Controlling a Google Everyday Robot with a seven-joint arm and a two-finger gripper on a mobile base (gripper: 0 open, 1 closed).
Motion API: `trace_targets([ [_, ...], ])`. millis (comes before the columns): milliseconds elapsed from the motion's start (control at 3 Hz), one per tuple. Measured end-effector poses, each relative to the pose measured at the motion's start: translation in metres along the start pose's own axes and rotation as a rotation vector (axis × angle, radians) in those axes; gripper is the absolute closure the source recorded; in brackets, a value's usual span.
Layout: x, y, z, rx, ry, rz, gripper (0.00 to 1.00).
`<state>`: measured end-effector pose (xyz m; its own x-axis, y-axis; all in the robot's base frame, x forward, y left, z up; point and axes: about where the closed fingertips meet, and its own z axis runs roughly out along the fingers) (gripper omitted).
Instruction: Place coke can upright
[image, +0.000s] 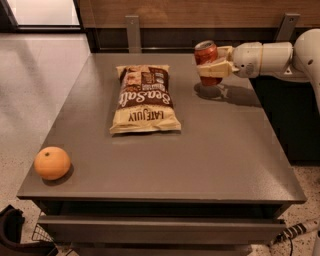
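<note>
The coke can (206, 52) is red with a silver top and stands nearly upright at the far right of the grey table (165, 165), its base at or just above the surface. My gripper (212, 67) reaches in from the right on a white arm and is shut on the can, with a cream finger (215, 69) across its lower front. The can's shadow lies on the table just below it.
A Late July sea salt chip bag (145, 98) lies flat at the table's middle back. An orange (51, 163) sits near the front left corner. A wood-panelled wall with metal brackets runs behind the table. Cables lie on the floor at the lower right.
</note>
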<state>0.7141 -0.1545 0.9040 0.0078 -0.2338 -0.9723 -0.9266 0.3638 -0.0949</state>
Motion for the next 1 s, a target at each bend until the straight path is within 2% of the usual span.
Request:
trace_targets([
  [333,0.014,-0.007,0.002,-0.016,-0.019,0.008,1.00],
  [1000,0.048,-0.020,-0.008,-0.012,-0.070,0.047,1.00],
])
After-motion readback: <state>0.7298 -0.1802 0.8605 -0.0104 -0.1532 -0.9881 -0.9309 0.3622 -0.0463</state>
